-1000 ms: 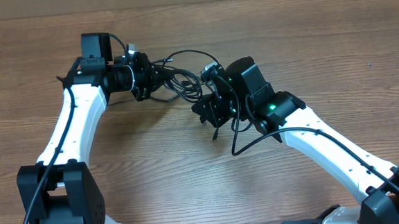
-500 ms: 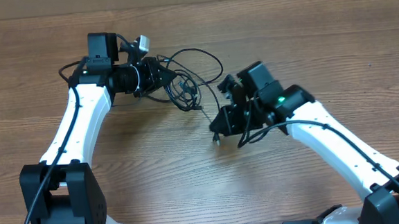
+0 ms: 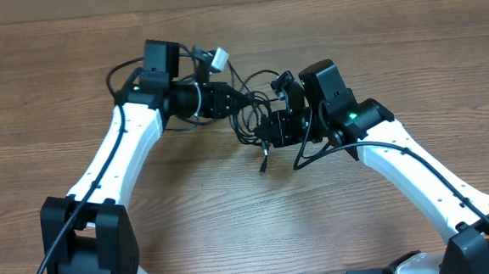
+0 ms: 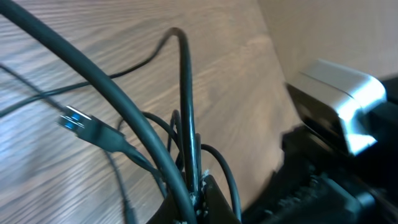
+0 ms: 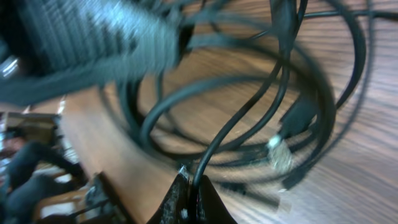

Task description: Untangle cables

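- Tangle of cables [image 3: 248, 113] strung between the two grippers, just past the middle of the table [image 3: 190, 217] toward its far edge.
- Left gripper [image 3: 225, 100] clamped on one strand. In the left wrist view, pinched right at the fingertips [image 4: 210, 191], with dark loops rising from the pinch.
- Right gripper [image 3: 266, 134] likewise closed on a strand. In the right wrist view, held at the very tip of the fingers, with rings of cord spread beyond.
- Grippers close together, almost tip to tip, with only the knot between them and little room there.
- One loose end [image 3: 263, 165] hanging below the right gripper toward the wood; cannot tell whether touching.
- Blue-tongued plug [image 4: 78, 120] free in the left wrist view, clear of the fingers.
- One loop [image 3: 262, 74] arcing out toward the far edge, over bare wood.
- Far edge of the table near, just behind the left arm's wrist.
- Wide bare wood on the near side of the knot, between the two arms, and more to the outer left and right.
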Controlling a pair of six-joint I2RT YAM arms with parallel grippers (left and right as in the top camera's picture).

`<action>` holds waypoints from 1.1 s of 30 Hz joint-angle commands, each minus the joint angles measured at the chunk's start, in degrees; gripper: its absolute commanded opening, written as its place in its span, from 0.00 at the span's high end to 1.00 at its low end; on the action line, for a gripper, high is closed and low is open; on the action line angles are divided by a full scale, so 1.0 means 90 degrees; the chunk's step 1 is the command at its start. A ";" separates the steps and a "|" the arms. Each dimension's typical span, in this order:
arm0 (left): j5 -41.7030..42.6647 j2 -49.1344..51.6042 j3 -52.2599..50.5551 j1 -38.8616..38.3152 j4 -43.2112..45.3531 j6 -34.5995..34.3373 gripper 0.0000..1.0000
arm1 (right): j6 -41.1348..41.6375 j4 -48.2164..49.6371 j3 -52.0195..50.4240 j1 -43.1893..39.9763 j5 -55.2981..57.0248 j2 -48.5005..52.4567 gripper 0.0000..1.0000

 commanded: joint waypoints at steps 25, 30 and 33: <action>0.1387 -0.0109 0.0090 -0.0452 -0.0741 0.1018 0.96 | 0.1525 0.1396 0.0199 -0.0163 0.0889 -0.0015 0.96; 0.0814 -0.0109 0.0087 -0.0452 -0.0877 0.1015 0.96 | 0.2353 0.1413 0.0199 -0.0617 0.0272 -0.0012 0.96; 0.0775 -0.0109 0.0087 -0.0452 -0.0792 0.1003 0.96 | 0.2815 0.1413 0.0199 -0.0675 0.0219 -0.0010 0.96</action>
